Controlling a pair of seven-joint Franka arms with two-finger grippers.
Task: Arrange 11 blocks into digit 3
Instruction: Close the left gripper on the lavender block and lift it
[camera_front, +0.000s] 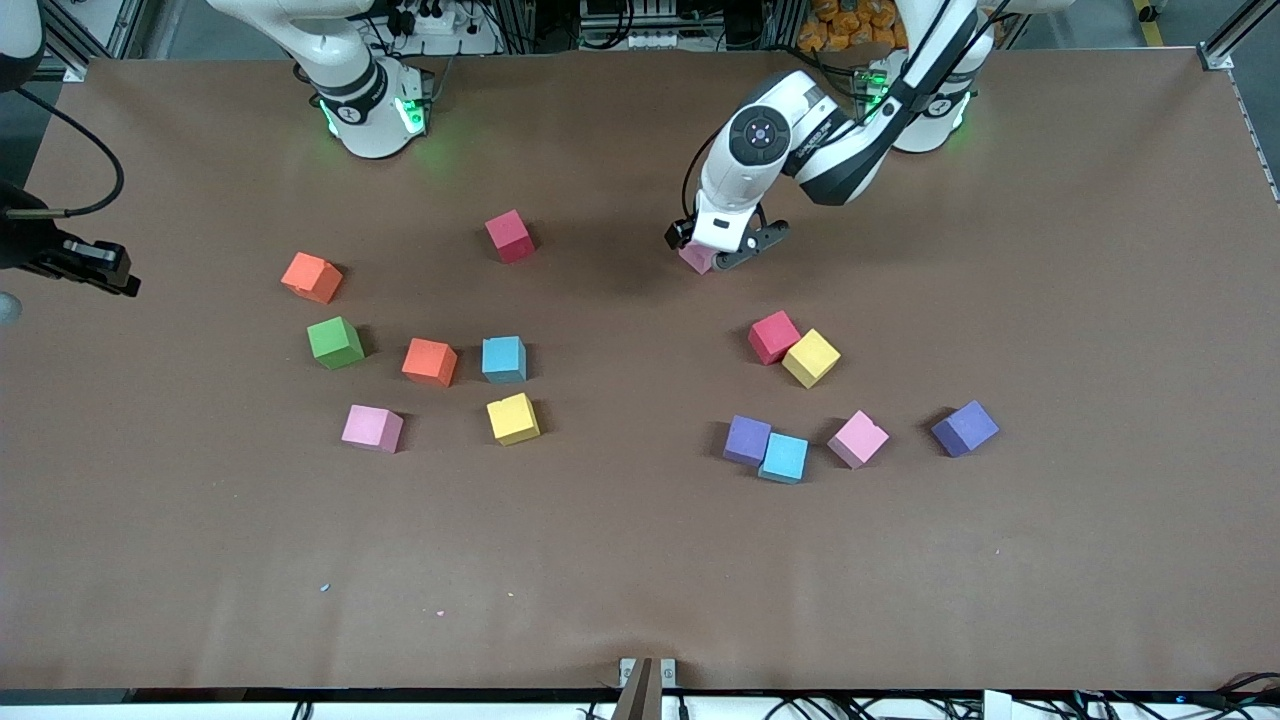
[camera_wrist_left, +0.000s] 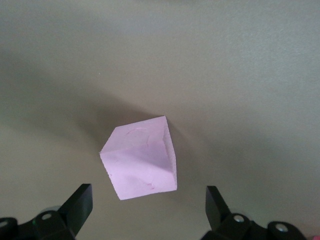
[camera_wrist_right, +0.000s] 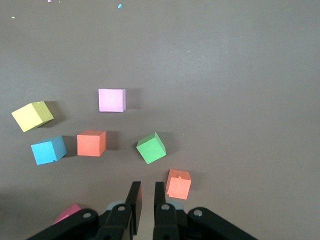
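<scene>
Blocks lie scattered over the brown table (camera_front: 620, 560) in two loose groups, and no part of the digit 3 is laid out yet. One pink block (camera_front: 697, 258) sits apart from both groups, toward the robots' bases, and the left gripper (camera_front: 727, 250) is still above it. The left wrist view shows the relation that matters — this pink block (camera_wrist_left: 141, 157) lies on the table below and ahead of the two open fingers (camera_wrist_left: 79, 205), touching neither, and turned so a corner edge rather than a flat face points at each finger. My reading is that a straight close would catch it on its edges and may twist it, so the wrist probably needs some rotation first.

The right gripper (camera_wrist_right: 145, 200) hangs at the right arm's end of the table, over bare table beside an orange block (camera_wrist_right: 178, 184), jaws nearly together and holding nothing; this arm waits. The left arm is plainly the nearer one.

In the front view the left gripper covers most of the pink block — only a sliver shows. In the right wrist view a reddish block (camera_wrist_right: 67, 214) is half hidden by the gripper body.
</scene>
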